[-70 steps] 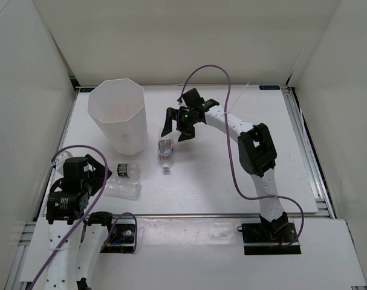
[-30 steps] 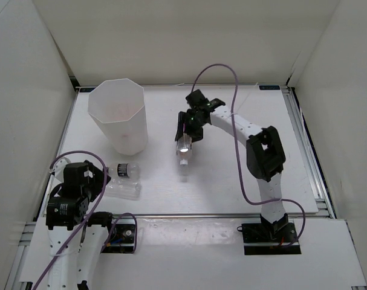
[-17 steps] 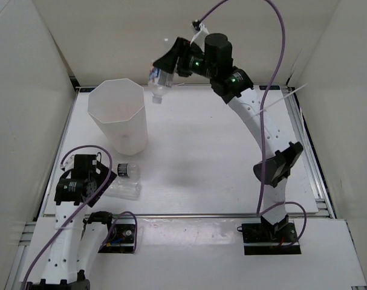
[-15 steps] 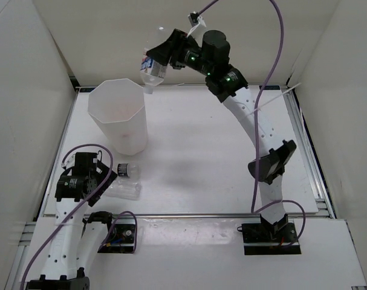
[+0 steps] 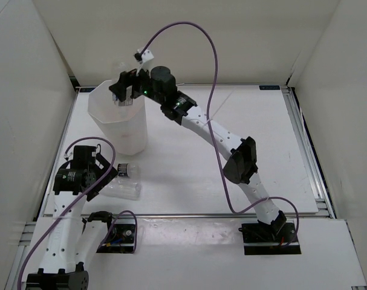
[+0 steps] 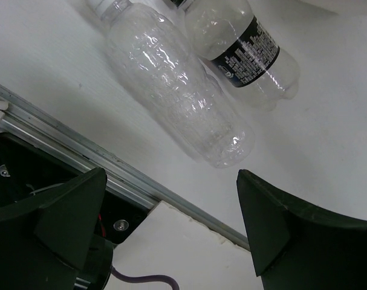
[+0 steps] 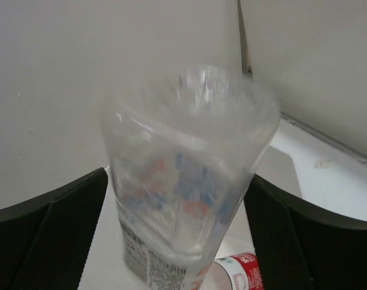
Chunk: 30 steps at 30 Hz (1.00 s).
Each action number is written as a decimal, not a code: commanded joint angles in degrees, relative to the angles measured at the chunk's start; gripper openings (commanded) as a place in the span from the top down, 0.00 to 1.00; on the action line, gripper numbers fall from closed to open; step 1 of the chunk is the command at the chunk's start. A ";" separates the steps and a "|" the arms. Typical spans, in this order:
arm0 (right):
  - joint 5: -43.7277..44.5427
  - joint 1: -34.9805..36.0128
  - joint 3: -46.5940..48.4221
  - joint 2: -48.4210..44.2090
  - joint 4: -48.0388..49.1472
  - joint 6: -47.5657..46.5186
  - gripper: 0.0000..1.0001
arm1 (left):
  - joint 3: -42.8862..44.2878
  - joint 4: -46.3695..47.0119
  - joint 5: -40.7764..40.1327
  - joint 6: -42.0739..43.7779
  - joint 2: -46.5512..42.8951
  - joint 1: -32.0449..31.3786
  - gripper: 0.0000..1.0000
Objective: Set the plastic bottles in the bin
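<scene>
The right gripper [image 5: 124, 90] is held over the bin [image 5: 120, 127] — its fingers opening to let go of the pale-labelled bottle [image 7: 183, 181], which sits above the open rim. Below it, inside the bin, a red-labelled bottle [image 7: 234, 272] is glimpsed. The left gripper [image 6: 165, 229] is spread wide and empty over the unlabelled bottle [image 6: 177, 90] and the black-labelled bottle [image 6: 243, 45] — both lying side by side on the table [image 5: 231, 121].

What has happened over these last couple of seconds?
The right hand closed on the pale-labelled bottle lying on the table, lifted it and swung it left over the bin. The unlabelled bottle and black-labelled bottle stayed put under the open left hand.
</scene>
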 commanded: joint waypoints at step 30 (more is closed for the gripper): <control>20.69 1.81 -27.03 -47.90 -25.70 -7.98 0.00 | -20.96 26.31 -2.13 -25.70 10.34 -0.30 0.00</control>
